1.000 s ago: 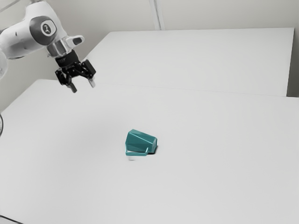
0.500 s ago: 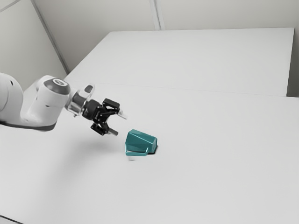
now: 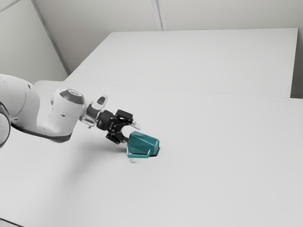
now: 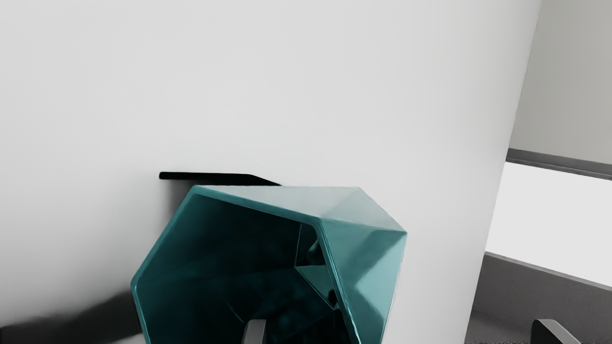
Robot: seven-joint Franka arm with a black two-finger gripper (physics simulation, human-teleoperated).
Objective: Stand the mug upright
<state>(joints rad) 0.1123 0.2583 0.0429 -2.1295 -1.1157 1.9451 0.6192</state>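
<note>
On the table (image 3: 213, 156), the teal mug (image 3: 143, 143) lies on its side, its mouth toward the gripper (image 3: 131, 133) and its handle (image 3: 138, 156) toward the exterior camera. Mug and handle lie just as they did 0.5 s ago; the gripper has come in from the exterior view's left, from a spot apart from the mug to its mouth. The gripper's 2 fingers are spread wide, pinching nothing: 1 fingertip (image 4: 255, 332) lines up with the mouth, and the other stands out past the mug's side. Whether the first is inside or touching the rim, I cannot tell. Both fingers and part of the mug are cut off by the wrist view's edge, and the mug's inside is dark. A pale spot (image 3: 133, 160) beside the handle is too small to make out.
</note>
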